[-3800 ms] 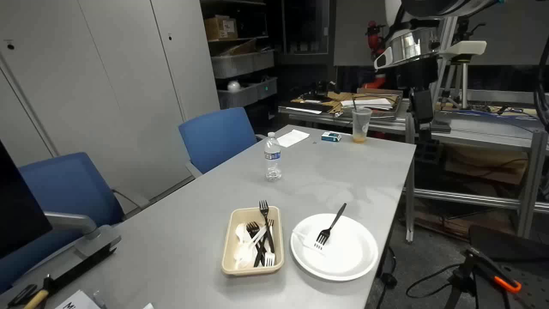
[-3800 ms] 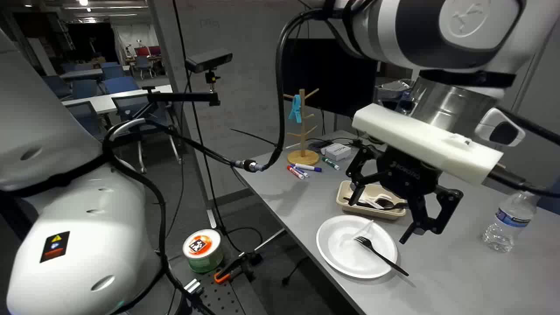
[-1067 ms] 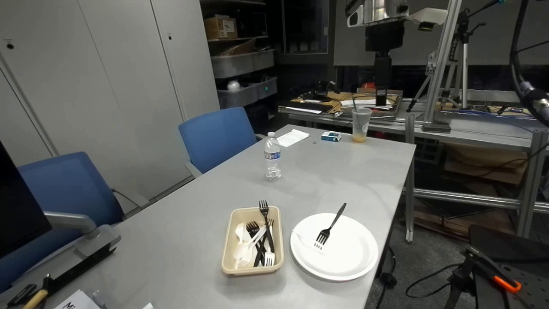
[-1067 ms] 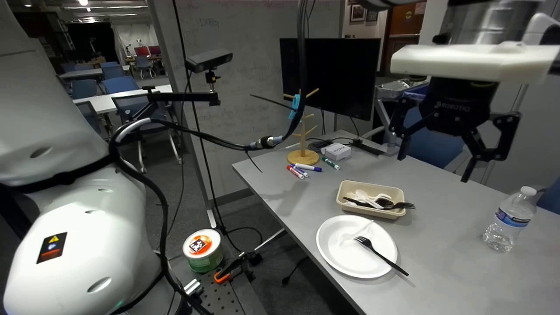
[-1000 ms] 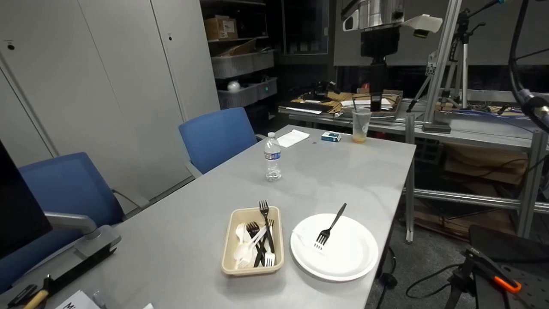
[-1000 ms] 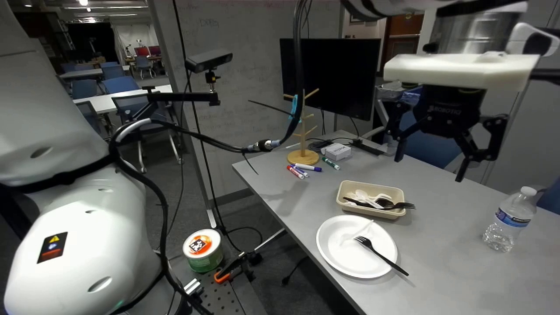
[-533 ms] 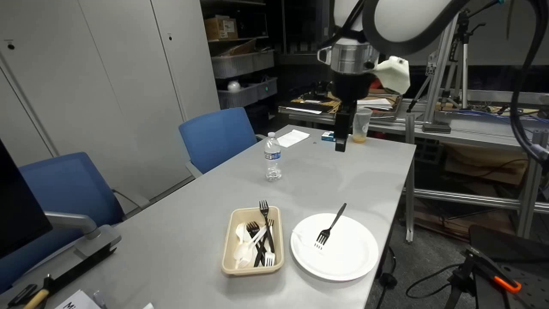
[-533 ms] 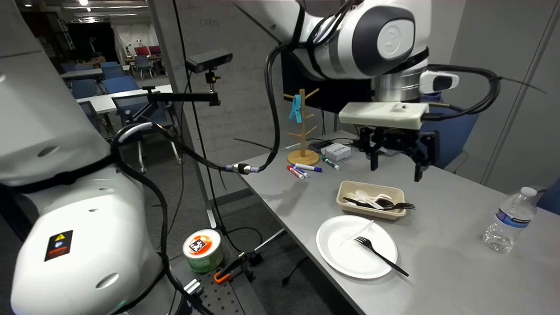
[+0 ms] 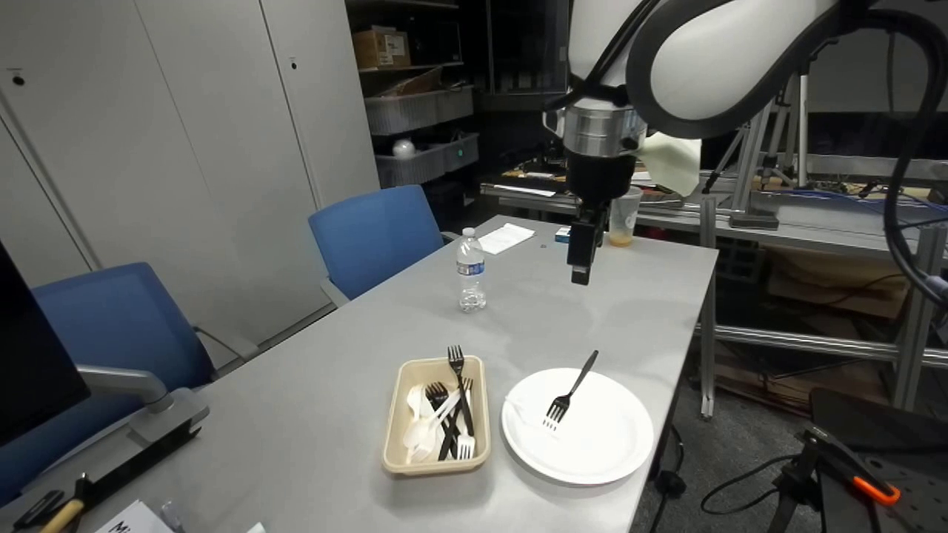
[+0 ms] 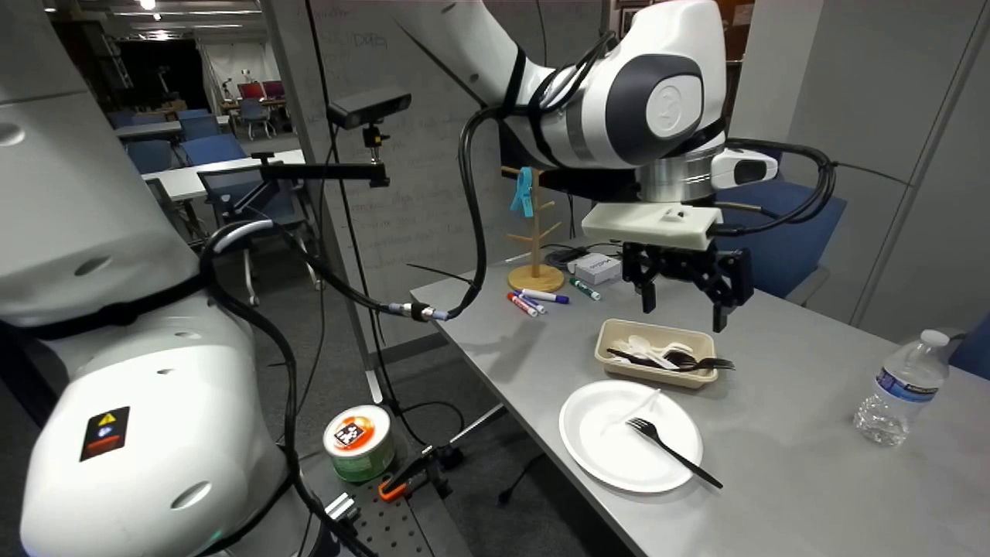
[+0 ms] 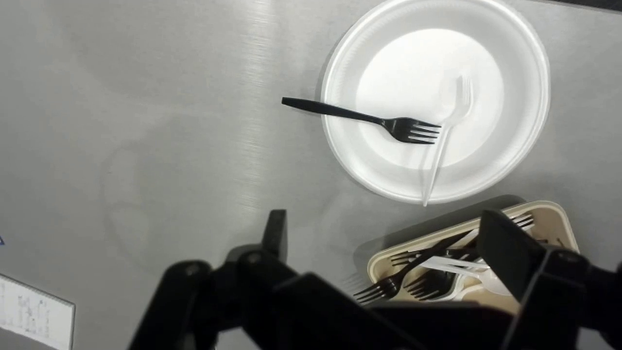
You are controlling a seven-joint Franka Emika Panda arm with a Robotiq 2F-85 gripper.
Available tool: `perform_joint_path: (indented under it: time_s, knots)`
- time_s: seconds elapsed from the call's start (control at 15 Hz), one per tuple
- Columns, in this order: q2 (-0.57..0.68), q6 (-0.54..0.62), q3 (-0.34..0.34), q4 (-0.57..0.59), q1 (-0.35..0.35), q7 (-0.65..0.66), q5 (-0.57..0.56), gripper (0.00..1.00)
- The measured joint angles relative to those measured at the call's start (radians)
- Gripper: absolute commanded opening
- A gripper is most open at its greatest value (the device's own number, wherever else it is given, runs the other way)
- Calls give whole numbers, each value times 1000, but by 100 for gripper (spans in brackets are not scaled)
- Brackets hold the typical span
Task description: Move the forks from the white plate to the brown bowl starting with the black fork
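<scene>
The black fork (image 11: 406,130) lies on the white plate (image 11: 339,63), its handle over the rim. A white fork (image 11: 442,141) also lies there, its end over the rim beside the tray. The black fork (image 10: 669,449) and plate (image 10: 576,433) show in both exterior views. The brown bowl, a tan rectangular tray (image 10: 611,333), stands next to the plate and holds several black forks and white utensils. My gripper (image 11: 384,214) is open and empty, jaws wide apart. In an exterior view the gripper (image 10: 684,315) hangs above the table, near the tray's far end.
A water bottle (image 10: 901,387) stands on the table. A wooden peg stand (image 10: 535,278), markers (image 10: 541,296) and a small white box (image 10: 595,268) are at one end. A plastic cup (image 9: 623,218) stands at another end. The plate lies near the table edge.
Over the last second my gripper has come down and moved leftward in both exterior views, staying open. The plate, tray and forks have not moved.
</scene>
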Motion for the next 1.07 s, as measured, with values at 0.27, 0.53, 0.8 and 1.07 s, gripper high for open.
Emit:
perform_joint_path:
  time_s: [0.27, 0.53, 0.8, 1.07]
  knots:
    - [2, 0, 0, 0, 0, 4, 8, 100]
    - [51, 19, -1, -9, 0, 93, 109, 100]
    - [176, 139, -1, -9, -1, 200, 239, 100]
    - [285, 268, -1, -9, -1, 275, 386, 100]
